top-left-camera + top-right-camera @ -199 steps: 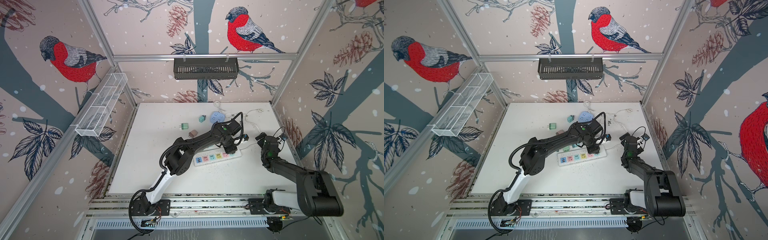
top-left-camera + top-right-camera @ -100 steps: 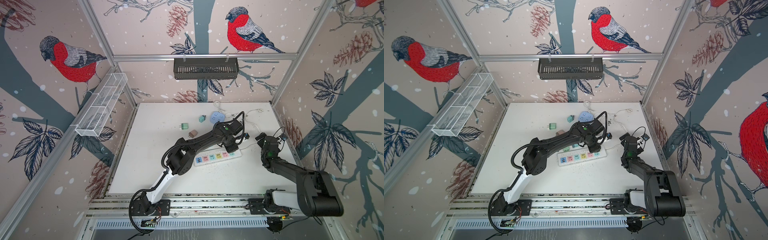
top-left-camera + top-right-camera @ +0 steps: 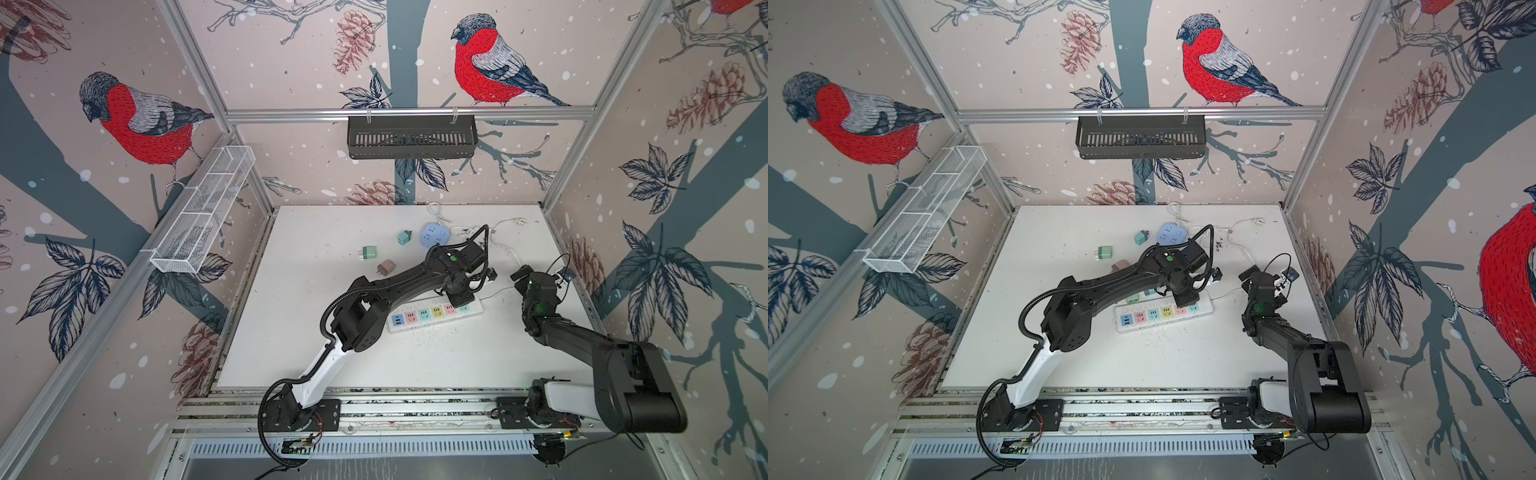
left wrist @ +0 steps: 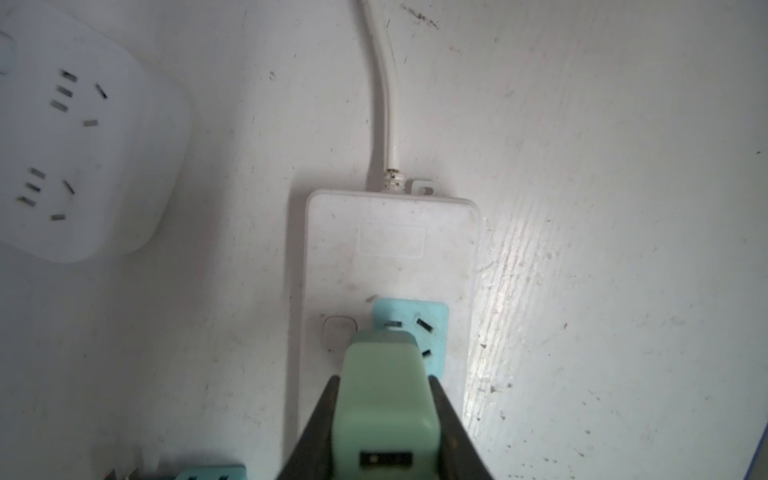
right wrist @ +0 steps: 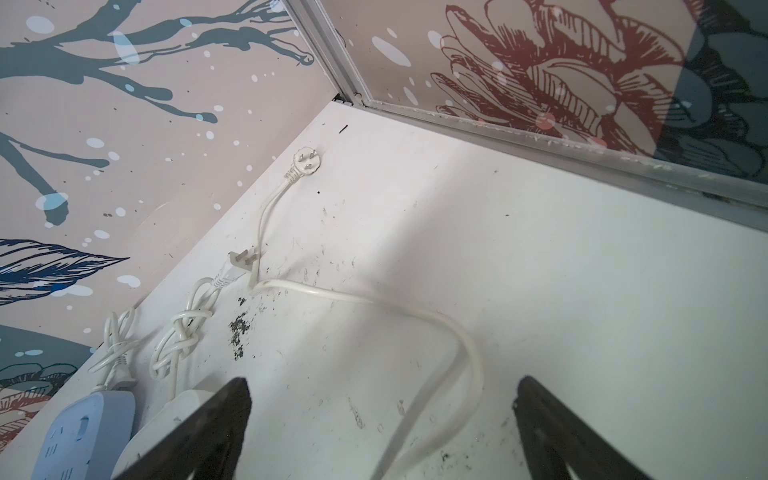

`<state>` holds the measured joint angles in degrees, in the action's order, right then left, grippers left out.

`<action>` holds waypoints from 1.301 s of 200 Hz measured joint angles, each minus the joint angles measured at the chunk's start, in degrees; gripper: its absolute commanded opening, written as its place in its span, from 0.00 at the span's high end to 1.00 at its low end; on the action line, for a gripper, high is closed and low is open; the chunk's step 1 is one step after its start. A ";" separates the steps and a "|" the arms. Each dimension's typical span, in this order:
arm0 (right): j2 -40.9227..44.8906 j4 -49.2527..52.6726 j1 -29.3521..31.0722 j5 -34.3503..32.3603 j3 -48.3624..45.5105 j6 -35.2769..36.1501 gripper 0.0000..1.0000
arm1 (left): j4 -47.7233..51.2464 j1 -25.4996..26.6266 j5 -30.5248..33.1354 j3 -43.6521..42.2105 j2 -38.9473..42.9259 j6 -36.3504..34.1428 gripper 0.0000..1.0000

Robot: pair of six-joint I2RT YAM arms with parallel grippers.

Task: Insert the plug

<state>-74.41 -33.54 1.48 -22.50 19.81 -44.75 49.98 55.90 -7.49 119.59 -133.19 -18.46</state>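
Green plug [image 4: 386, 415] clamped in L pincer [image 4: 382, 384] | at strip [image 4: 390, 249] teal socket [image 4: 432, 324] | R pincer [image 5: 384, 386] wide

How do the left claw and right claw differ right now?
The left claw is shut on the pale green plug; the right claw is open and empty. The left claw sits over the teal socket at the cord end of the power strip; the right claw is off to the side, over a white cable on the table. Both have black fingers.
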 measured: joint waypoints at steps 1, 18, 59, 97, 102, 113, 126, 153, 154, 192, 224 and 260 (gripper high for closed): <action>0.00 0.00 0.00 0.00 0.00 0.00 0.00 | 0.00 0.00 0.00 0.02 0.00 0.00 1.00; -0.02 0.00 0.00 0.00 0.00 0.00 0.00 | -0.04 0.13 -0.20 0.33 -0.24 -0.02 1.00; -0.13 -0.02 0.00 0.00 0.00 0.00 0.00 | 0.76 0.13 -0.68 2.08 -1.51 -0.02 1.00; -0.13 0.00 0.00 0.02 0.00 0.00 0.00 | 1.25 0.13 -0.85 2.82 -1.99 -0.09 1.00; -0.13 0.00 0.00 0.02 0.00 0.00 0.00 | 1.25 0.13 -0.87 2.84 -1.99 -0.15 1.00; -0.13 0.00 0.00 0.02 0.00 0.00 0.00 | 1.25 0.13 -1.01 2.86 -2.01 -0.37 1.00; -0.13 0.00 0.00 0.02 0.00 0.00 0.00 | 1.14 0.13 -1.33 2.62 -1.92 -0.90 1.00; -0.15 0.00 0.00 0.02 0.00 0.00 0.00 | -2.03 0.13 -2.14 -1.79 0.63 -1.46 1.00; -0.15 0.00 0.00 0.02 0.00 0.00 0.00 | -2.03 0.13 -2.14 -1.79 0.63 -1.46 1.00; -0.15 0.00 0.00 0.04 0.00 0.00 0.00 | -6.05 0.17 -4.31 -9.73 5.46 -1.42 1.00; -0.15 0.00 0.00 0.02 0.00 0.00 0.00 | -7.30 0.15 -4.24 -9.84 5.75 -1.40 1.00; -0.13 0.00 0.00 0.02 0.00 0.00 0.00 | -8.74 -0.07 -3.98 -9.09 5.22 -1.22 1.00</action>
<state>-74.54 -33.54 1.48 -22.48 19.81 -44.75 41.23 55.83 -11.46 110.50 -127.96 -19.68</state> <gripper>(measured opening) 0.996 0.292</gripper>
